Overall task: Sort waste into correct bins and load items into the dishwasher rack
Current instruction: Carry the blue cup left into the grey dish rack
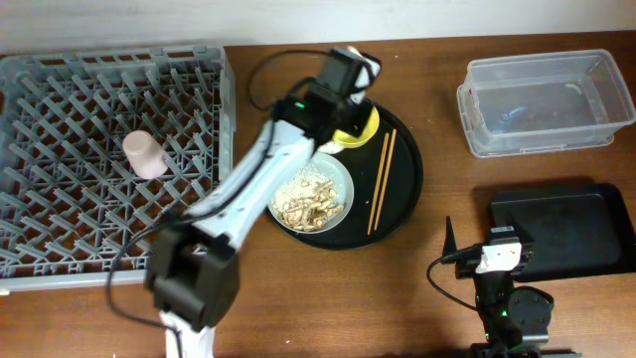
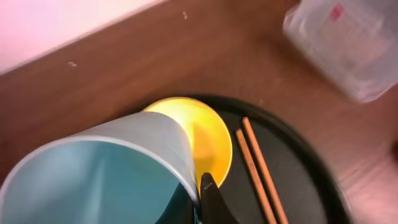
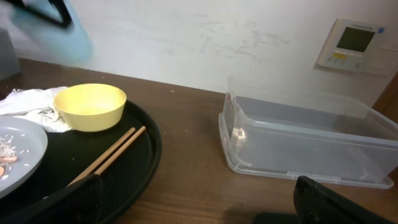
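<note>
My left gripper (image 2: pixel 200 190) is shut on the rim of the light blue cup (image 2: pixel 106 168), one finger inside and one outside. The cup hangs tilted above the small yellow bowl (image 2: pixel 202 134), and shows blurred at the top left of the right wrist view (image 3: pixel 56 28). The chopsticks (image 1: pixel 382 179) lie side by side on the round black tray (image 1: pixel 405 189). A grey-green dish (image 1: pixel 313 197) holds rice and brown scraps. A crumpled napkin (image 3: pixel 28 102) lies beside the bowl. The pink cup (image 1: pixel 146 154) lies in the dishwasher rack (image 1: pixel 60 89). My right gripper (image 3: pixel 199 208) is open and holds nothing.
The clear plastic tub (image 1: pixel 542 99) stands at the back right. The shallow black tray (image 1: pixel 566 229) lies in front of it, next to my right arm. The left arm reaches across from the front of the table, over the rack's corner, to the round tray.
</note>
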Controlling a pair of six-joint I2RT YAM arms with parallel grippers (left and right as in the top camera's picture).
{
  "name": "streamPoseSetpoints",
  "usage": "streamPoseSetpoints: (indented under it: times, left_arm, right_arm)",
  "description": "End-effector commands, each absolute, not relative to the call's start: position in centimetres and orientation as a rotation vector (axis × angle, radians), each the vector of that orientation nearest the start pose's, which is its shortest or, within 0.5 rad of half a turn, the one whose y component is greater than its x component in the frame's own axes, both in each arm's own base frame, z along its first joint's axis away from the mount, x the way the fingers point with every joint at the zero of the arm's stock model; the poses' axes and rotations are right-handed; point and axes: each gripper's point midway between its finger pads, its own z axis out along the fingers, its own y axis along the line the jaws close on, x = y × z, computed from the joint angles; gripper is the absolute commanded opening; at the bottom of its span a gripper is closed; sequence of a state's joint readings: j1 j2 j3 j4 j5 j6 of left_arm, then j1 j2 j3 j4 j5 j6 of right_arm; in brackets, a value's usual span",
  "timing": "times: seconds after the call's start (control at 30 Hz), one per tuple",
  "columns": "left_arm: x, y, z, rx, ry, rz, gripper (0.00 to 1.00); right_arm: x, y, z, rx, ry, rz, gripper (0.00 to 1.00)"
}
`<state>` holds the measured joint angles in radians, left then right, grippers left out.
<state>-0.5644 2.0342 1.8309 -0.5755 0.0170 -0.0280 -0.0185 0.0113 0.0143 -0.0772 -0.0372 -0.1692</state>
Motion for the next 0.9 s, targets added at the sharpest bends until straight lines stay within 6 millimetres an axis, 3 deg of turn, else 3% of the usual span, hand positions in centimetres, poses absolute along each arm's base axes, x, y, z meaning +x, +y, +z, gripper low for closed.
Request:
streamPoseSetpoints:
  times: [0.0,0.13,0.23,0.43,0.57,0.7,0.87]
  left_arm:
    - [47.3,-27.6,24.3,0.564,2.246,-0.571,0.01]
    - [46.4,-22.7,24.3,0.505,2.334,-0.877,0.01]
    - [44.8,-14.7,23.6,0.247,2.472,-1.12,0.0]
    - [41.6,-6.4,24.7,0.074,2.431,-1.359,0.0]
    - [40.1,-2.4,26.0,-0.046,2.346,-1.461,0.0]
    - [38.4,-0.4,26.1,-0.096,2.274,-1.536,0.0]
    - [37.2,1.5,23.6,-0.231,2.152,-1.651,0.0]
  right_arm:
    - [24.6,0.1,15.5,-0.153,1.645,-0.123,0.98]
    - [24.6,0.1,15.5,-0.153,1.645,-0.123,0.98]
    - [24.6,0.1,15.5,-0.153,1.645,-0.123,0.98]
    - [24.6,0.1,15.5,-0.153,1.646,-0.123,0.98]
    - [24.6,0.1,15.5,-0.153,1.645,-0.123,0.98]
    - [24.6,0.1,15.5,-0.153,1.645,-0.123,0.98]
    - [24.6,0.1,15.5,-0.153,1.645,-0.123,0.98]
